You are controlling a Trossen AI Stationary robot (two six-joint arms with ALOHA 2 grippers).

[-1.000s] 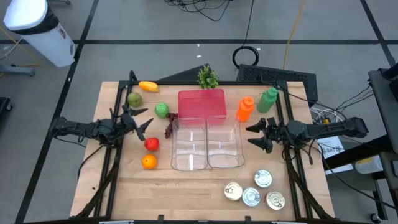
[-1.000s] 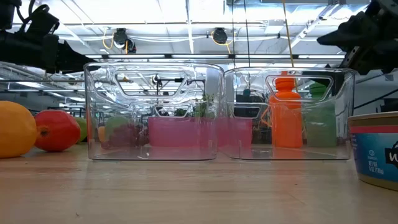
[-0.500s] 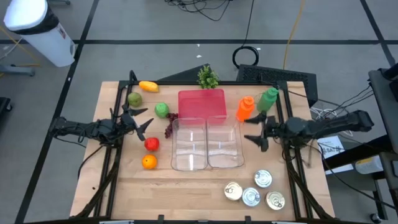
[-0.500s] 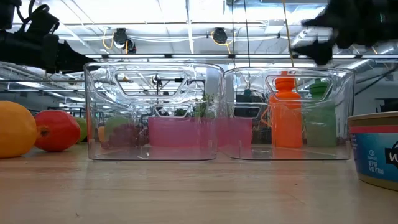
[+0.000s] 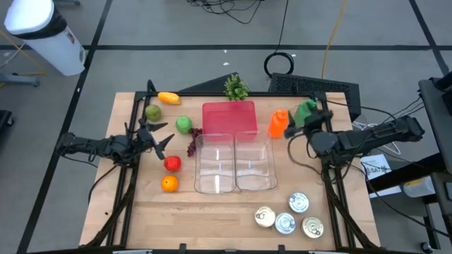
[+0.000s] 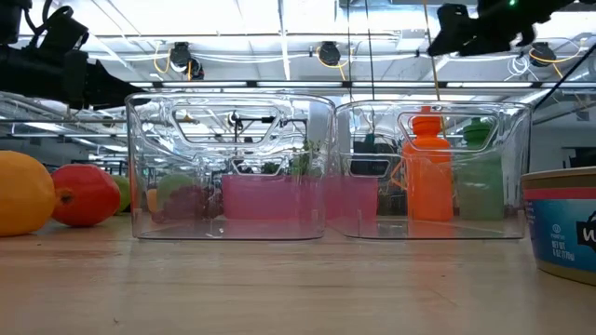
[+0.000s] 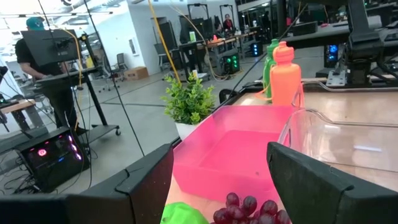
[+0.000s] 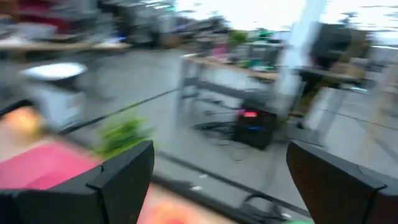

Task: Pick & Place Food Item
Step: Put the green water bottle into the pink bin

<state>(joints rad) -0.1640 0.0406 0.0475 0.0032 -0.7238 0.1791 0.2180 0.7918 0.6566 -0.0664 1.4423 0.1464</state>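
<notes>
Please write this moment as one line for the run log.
left gripper: open, waiting beside red round fruit | right gripper: open, above orange plastic bottle and green plastic bottle | nothing held

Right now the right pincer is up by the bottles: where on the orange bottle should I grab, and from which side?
Take the orange bottle around its straight body, below the narrow cap. It stands upright, with the green bottle close beside it and the pink tray on its other side. I would bring the open right pincer down from above, fingers on the two free sides.
</notes>
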